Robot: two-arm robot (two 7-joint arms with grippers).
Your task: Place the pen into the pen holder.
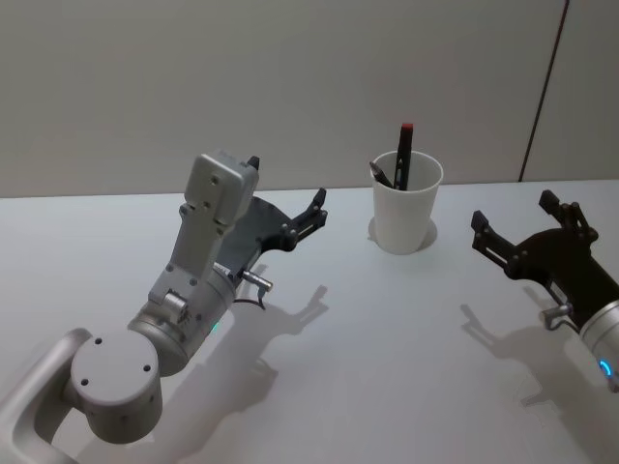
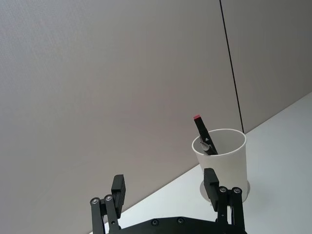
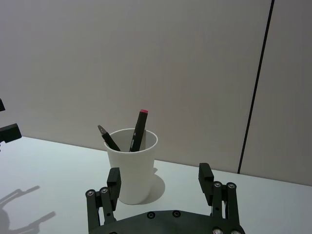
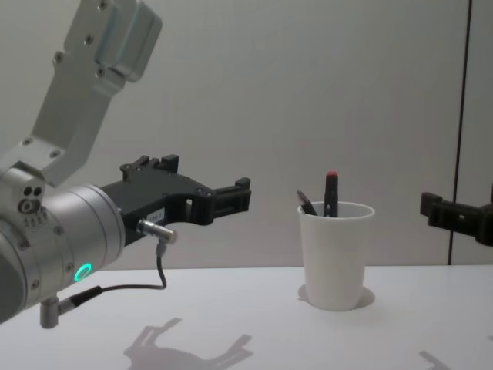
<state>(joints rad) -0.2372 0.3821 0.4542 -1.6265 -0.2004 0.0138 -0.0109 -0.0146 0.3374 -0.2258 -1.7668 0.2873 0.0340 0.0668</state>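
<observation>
The left arm (image 1: 184, 309) has rounded silver-grey housings with small screws, a teal light ring and a thin dark cable. Both the left gripper (image 1: 287, 205) and right gripper (image 1: 515, 220) are matte black linkages with silver pivot bolts.

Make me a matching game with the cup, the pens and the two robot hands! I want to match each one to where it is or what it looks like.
Things:
1. pen holder
2. pen with the red end
3. left end effector
4. right end effector

Descriptions:
A. open and empty, held above the table on the robot's left of the cup
B. white, standing upright on the table
C. open and empty, on the robot's right of the cup
D. standing in the cup, sticking up above its rim

Pairs: 1-B, 2-D, 3-A, 4-C
</observation>
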